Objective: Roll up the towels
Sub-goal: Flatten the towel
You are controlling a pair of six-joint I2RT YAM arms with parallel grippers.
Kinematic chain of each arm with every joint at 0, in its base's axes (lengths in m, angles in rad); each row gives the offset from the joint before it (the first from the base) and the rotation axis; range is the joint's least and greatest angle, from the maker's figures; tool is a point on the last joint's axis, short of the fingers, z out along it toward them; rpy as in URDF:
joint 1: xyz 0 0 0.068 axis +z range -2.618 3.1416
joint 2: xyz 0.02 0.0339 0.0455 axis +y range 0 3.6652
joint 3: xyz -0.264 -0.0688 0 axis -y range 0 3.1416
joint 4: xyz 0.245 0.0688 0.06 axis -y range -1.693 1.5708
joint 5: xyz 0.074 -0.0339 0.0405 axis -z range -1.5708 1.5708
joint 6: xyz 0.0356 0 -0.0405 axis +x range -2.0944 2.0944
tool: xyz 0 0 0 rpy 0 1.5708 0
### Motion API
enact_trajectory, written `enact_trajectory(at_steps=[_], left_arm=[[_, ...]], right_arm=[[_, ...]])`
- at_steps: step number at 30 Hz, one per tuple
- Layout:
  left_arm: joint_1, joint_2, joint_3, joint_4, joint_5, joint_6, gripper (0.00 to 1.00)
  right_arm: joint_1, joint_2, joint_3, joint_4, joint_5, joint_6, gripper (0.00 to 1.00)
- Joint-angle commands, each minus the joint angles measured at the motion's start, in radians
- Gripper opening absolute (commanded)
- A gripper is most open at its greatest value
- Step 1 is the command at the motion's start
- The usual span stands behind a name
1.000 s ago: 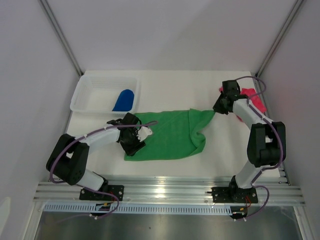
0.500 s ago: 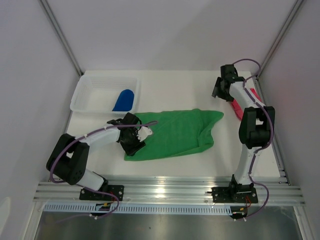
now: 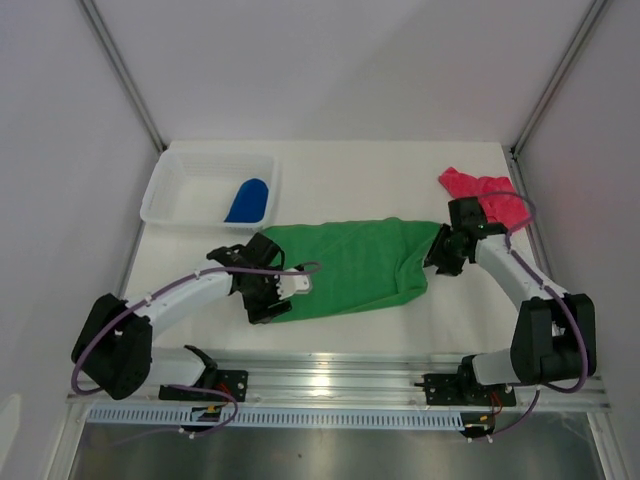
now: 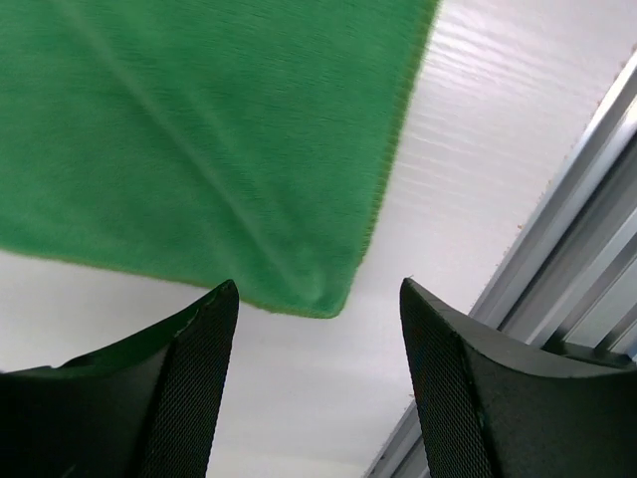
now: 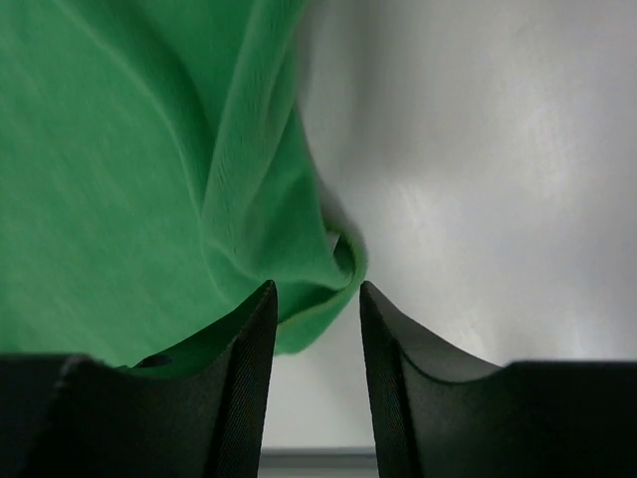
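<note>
A bright green towel (image 3: 350,265) lies spread flat mid-table, its right edge folded over. My left gripper (image 3: 268,300) hovers open over its near-left corner; in the left wrist view the towel (image 4: 199,129) ends just ahead of the gripper (image 4: 318,284), nothing between the fingers (image 4: 189,378). At the towel's right edge my right gripper (image 3: 440,250) stands open; in the right wrist view the towel's (image 5: 119,149) folded hem reaches in between the gripper's (image 5: 316,286) fingertips (image 5: 249,358), not pinched. A blue towel (image 3: 248,200) lies in the basket. A pink-red towel (image 3: 485,195) is crumpled at the back right.
A white mesh basket (image 3: 175,190) stands at the back left. An aluminium rail (image 3: 340,380) runs along the table's near edge, close to the left gripper and seen as the rail (image 4: 587,249) in the left wrist view. Walls close in on both sides.
The right gripper let go of the green towel's far-right corner, swung to the back and came forward to its right edge. The left gripper shifted slightly toward the near-left corner.
</note>
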Motion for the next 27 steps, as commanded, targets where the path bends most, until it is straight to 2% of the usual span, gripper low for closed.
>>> enact_trajectory(at_steps=[1,5,12,15,17,18,20,21,22,23,27], left_arm=[[-0.038,0.039,-0.053,0.017,-0.013,0.07,0.7],[-0.048,0.07,-0.08,0.057,-0.051,0.088,0.71],[-0.067,0.143,-0.12,0.106,-0.119,0.093,0.72],[-0.068,0.156,-0.119,0.1,-0.136,0.068,0.69],[-0.068,0.156,-0.12,0.098,-0.13,0.059,0.63],[-0.068,0.159,-0.12,0.095,-0.131,0.054,0.5],[-0.068,0.162,-0.116,0.094,-0.136,0.045,0.31],[-0.068,0.163,-0.116,0.095,-0.137,0.042,0.14],[-0.067,0.163,-0.116,0.098,-0.142,0.036,0.05],[-0.068,0.162,-0.114,0.103,-0.162,0.028,0.01],[-0.03,0.121,-0.067,0.103,-0.193,-0.022,0.01]], right_arm=[[0.073,0.014,-0.09,0.092,-0.144,0.096,0.43],[0.162,0.054,-0.113,0.147,-0.145,0.112,0.46],[0.164,0.142,-0.116,0.129,-0.146,0.105,0.52],[0.159,0.146,-0.117,0.091,-0.129,0.099,0.52],[0.155,0.117,-0.099,0.054,-0.122,0.087,0.53],[0.153,0.105,-0.087,0.039,-0.094,0.07,0.53],[0.155,0.076,-0.044,0.006,-0.065,0.04,0.52],[0.155,0.064,-0.035,0.008,-0.063,0.015,0.52],[0.156,0.05,-0.027,0.015,-0.066,-0.049,0.52],[0.156,0.016,-0.022,0.052,-0.08,-0.095,0.52],[0.17,-0.038,0.013,0.129,-0.183,-0.376,0.57]])
